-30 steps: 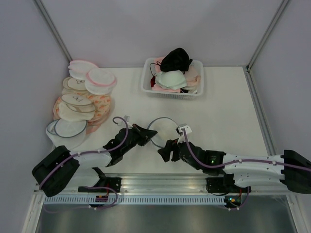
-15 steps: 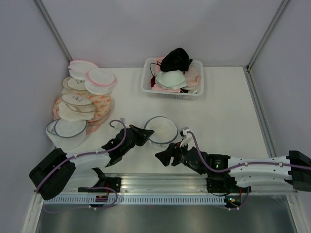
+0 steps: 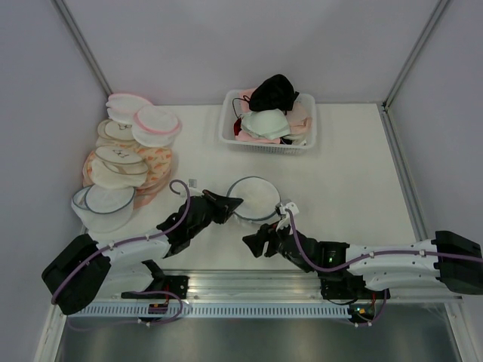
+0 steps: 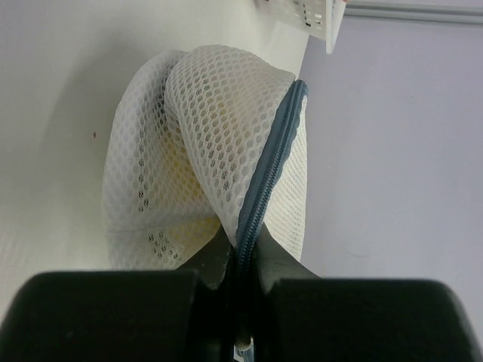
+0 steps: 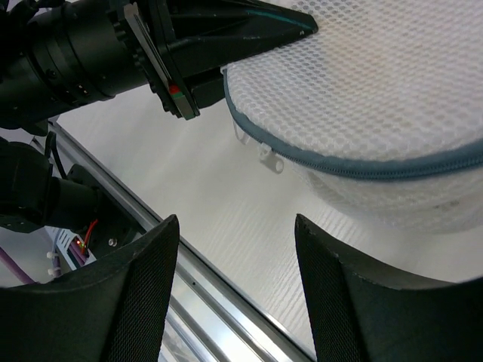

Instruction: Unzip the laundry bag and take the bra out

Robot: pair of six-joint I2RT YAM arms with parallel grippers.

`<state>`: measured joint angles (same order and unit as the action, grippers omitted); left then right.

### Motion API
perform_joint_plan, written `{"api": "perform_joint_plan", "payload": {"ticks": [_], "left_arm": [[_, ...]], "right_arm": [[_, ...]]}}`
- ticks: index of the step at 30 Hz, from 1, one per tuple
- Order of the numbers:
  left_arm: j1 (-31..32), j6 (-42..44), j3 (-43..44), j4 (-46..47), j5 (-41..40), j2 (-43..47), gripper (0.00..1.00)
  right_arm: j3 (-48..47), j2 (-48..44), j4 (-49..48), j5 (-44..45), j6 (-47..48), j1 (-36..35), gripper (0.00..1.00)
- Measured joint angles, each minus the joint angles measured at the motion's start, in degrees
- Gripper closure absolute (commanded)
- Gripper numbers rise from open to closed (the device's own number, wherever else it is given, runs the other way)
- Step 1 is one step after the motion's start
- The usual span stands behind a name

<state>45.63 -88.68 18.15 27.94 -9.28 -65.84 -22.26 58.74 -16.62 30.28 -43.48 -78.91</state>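
The laundry bag [image 3: 253,197], round white mesh with a blue-grey zipper rim, is held tilted above the table in front of the arms. My left gripper [image 3: 233,204] is shut on its left rim; in the left wrist view the zipper band [image 4: 273,147] runs straight into the pinched jaws of the left gripper [image 4: 243,256]. The bra is hidden inside; only a faint yellow tint [image 4: 183,162] shows through the mesh. My right gripper [image 3: 254,243] stands open just near of the bag, touching nothing. In the right wrist view the small zipper pull [image 5: 272,161] hangs off the rim, above the right gripper [image 5: 238,256].
A white basket [image 3: 226,133] heaped with other bras stands at the back centre. A pile of round pink-rimmed and orange-patterned bags [image 3: 128,158] fills the left side. An aluminium rail [image 3: 249,283] runs along the near edge, close under the right gripper. Walls close in both sides.
The bag still shows its flat face. The right gripper has drawn back toward the near edge, its jaws narrowing slightly. The left grip is unchanged.
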Motion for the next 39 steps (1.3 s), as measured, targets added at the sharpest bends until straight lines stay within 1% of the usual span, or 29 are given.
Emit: {"api": "perform_joint_plan", "payload": {"ticks": [8, 17, 19, 21, 23, 25, 26, 28, 29, 30, 31, 36, 39], "left_arm": [[0.0, 0.0, -0.1, 2.0, 5.4, -0.6, 0.98], [0.5, 0.0, -0.3, 2.2, 6.7, -0.7, 0.98], [0.6, 0.0, -0.3, 2.3, 6.7, -0.8, 0.98], [0.9, 0.0, -0.6, 2.3, 6.7, -0.9, 0.98], [1.2, 0.0, -1.1, 2.3, 6.7, -1.0, 0.98], [1.4, 0.0, -1.7, 2.4, 6.6, -1.5, 0.98], [1.4, 0.0, -1.9, 2.4, 6.7, -1.9, 0.98], [1.4, 0.0, -2.5, 3.1, 6.7, -2.9, 0.98], [1.4, 0.0, -2.8, 3.5, 6.7, -3.2, 0.98], [1.4, 0.0, -3.2, 4.0, 6.7, -3.6, 0.98], [1.4, 0.0, -3.4, 4.2, 6.7, -3.9, 0.98], [1.5, 0.0, -3.9, 5.2, 6.6, -4.0, 0.98], [1.5, 0.1, -4.3, 5.1, 6.5, -2.7, 0.98]], "right_arm": [[0.0, 1.1, -2.1, 1.4, 3.5, 0.1, 0.35], [-1.3, 5.3, -2.6, 1.7, 5.7, 1.3, 0.46], [-2.2, 5.9, -2.6, 1.8, 6.1, 1.3, 0.52], [-2.8, 5.9, -2.7, 2.0, 6.3, 1.3, 0.55], [-3.1, 5.9, -2.6, 2.2, 6.3, 1.3, 0.63], [-3.2, 5.8, -2.2, 2.6, 6.3, 1.3, 0.68], [-3.3, 5.8, -1.8, 2.7, 6.2, 1.3, 0.76], [-3.5, 5.8, -0.8, 3.0, 6.0, 1.3, 0.83], [-3.7, 5.8, -0.2, 3.1, 5.8, 1.3, 0.93], [-3.9, 5.8, 0.6, 3.3, 5.7, 1.3, 0.97], [-4.0, 5.8, 1.3, 3.5, 5.3, 1.3, 1.00], [-4.6, 5.3, 5.3, 3.6, 3.1, 1.3, 1.00], [-5.4, 4.0, 9.9, 3.7, 2.0, 1.3, 0.99]]}}
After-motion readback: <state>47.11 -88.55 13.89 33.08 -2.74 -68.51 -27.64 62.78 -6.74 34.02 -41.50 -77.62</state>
